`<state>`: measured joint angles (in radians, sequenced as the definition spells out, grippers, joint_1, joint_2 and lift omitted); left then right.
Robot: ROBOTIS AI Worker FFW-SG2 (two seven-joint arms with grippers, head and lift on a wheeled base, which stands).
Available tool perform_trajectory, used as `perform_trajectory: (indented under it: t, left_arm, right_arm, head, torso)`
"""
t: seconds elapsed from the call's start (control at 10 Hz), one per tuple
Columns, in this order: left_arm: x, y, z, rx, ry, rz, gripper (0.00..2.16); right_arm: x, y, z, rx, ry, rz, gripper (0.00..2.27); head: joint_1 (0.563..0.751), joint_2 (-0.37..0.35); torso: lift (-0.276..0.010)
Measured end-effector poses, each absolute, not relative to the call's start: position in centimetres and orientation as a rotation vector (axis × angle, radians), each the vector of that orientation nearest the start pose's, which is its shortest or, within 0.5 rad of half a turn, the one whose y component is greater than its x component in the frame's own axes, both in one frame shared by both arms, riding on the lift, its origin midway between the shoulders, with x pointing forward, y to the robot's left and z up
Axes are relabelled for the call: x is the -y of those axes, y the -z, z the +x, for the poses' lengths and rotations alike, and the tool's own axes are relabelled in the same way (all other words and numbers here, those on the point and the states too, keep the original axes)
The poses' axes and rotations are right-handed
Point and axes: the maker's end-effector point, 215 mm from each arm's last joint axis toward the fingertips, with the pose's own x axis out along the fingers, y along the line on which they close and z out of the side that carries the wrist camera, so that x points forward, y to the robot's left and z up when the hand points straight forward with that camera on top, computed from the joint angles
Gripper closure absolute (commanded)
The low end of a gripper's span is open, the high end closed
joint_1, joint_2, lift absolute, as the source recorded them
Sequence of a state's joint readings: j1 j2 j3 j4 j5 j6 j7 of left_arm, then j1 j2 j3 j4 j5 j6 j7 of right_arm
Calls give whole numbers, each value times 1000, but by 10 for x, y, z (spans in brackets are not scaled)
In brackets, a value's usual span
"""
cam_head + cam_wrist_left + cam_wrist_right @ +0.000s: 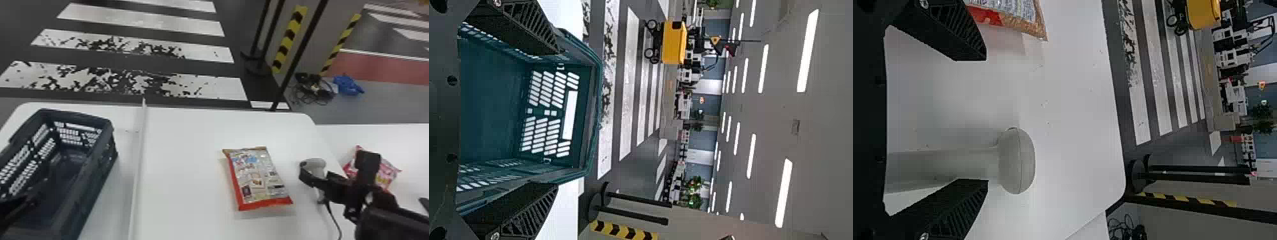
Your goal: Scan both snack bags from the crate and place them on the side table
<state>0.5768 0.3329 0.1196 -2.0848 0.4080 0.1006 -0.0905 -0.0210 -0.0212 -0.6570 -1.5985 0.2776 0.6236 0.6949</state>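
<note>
Nearest the camera, the right gripper (986, 117) is spread wide, with the grey scanner (1017, 160) framed between its fingers near the worktop's (182, 137) right edge; whether it is touched cannot be told. Flat beside it, towards the worktop's middle, the red-edged snack bag (257, 178) is laid, print upward. Light, soft and rather slippery handling is to be expected, with brittle contents easily crushed, so it is best pinched gently by a crimped end seam. Past the right edge, on the side table (407, 137), the pink snack bag (386, 169) is partly hidden by the right gripper. By the worktop's left edge, over the crate (99, 159), the left gripper (558, 119) is held with its fingers apart. Judging by this layout, the scanner is to be grasped next, and the red-edged snack bag scanned.
</note>
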Motion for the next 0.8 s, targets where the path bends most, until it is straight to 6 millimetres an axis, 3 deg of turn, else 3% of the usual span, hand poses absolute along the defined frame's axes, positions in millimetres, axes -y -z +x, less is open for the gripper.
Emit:
perform_trajectory:
  t: [0.1,0.3,0.4,0.6,0.8]
  left_arm:
    - [-288,356,428,-153,154,-67,46]
    - [-289,357,429,-155,154,-69,46]
    - [-289,357,429,-156,154,-72,46]
    - [-288,358,429,-156,155,-74,46]
    - [-287,358,429,-157,156,-75,46]
  right_arm:
    - [479,502,468,-627,62,142,323]
    - [487,513,467,-671,76,111,1281]
    - [490,518,466,-697,86,87,1916]
    - [496,524,465,-722,104,65,2223]
    - [498,524,463,-724,107,58,2233]
  head:
    - [695,-232]
    - [695,-243]
    - [695,-247]
    - [695,-255]
    - [695,-259]
  torso:
    - [-98]
    - [-98]
    - [-98]
    - [-98]
    - [-98]
